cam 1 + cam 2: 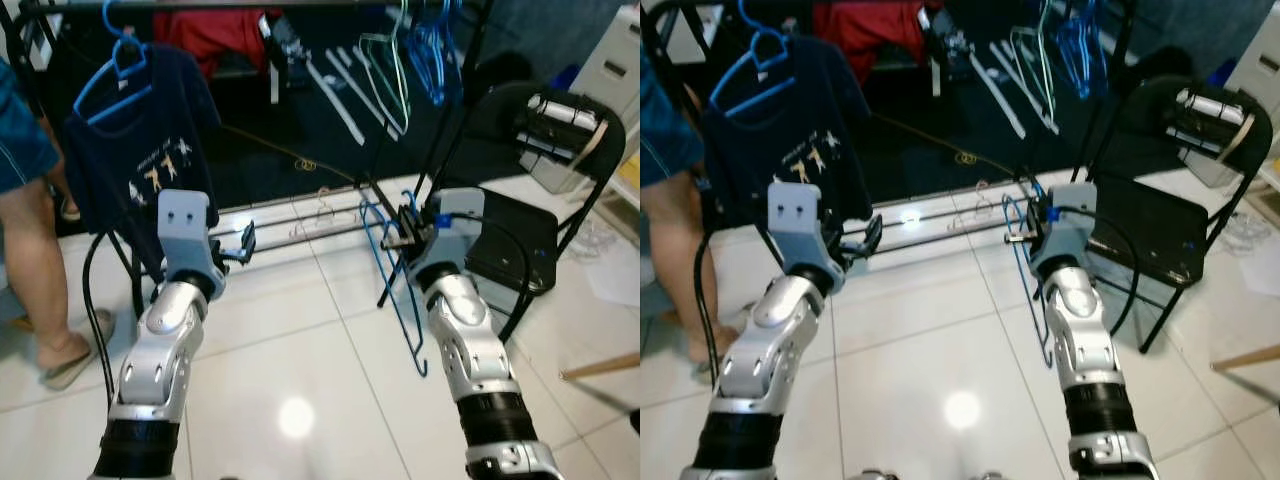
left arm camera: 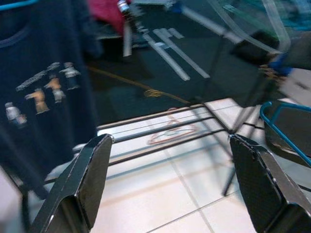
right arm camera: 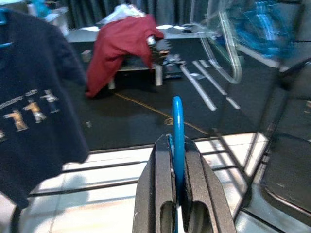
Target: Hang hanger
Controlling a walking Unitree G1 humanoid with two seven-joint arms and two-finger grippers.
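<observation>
Scene: You stand on a tiled floor (image 1: pixel 300 350) before a clothes rack, its top rail (image 1: pixel 250 4) running across 12 o'clock, well above both arms.

Hanger: The blue hanger (image 1: pixel 395 280) hangs from your right gripper (image 1: pixel 408 228) at about 1 o'clock, its body trailing down beside the forearm toward the floor.

Right fingers: Clenched on the hanger; the right wrist view shows the blue wire pinched flat between the two black pads (image 3: pixel 160 189), with a short length rising above them.

Left fingers: Released and spread wide on the left gripper (image 1: pixel 243 245) at 11 o'clock, holding nothing; the left wrist view looks between them at the rack's lower bars (image 2: pixel 160 136).

Risk, grip: You hold thin wire in a narrow pinch. Judging by how low the hanger's weight trails, it could pivot or slip out as you lift.

Risk, reach: The rail is high and already carries a navy T-shirt (image 1: pixel 150 150) on a blue hanger at 10 o'clock and a cluster of empty hangers (image 1: pixel 420 50) at 1 o'clock. A swinging hook could snag those or miss the rail.

Risk, surroundings: A black folding chair (image 1: pixel 540 200) sits just beside your right arm at 2 o'clock, and the dangling hanger could catch on its frame. A person's leg (image 1: pixel 40 260) stands at 9 o'clock, close to your left arm; a wide swing there is unwise.
</observation>
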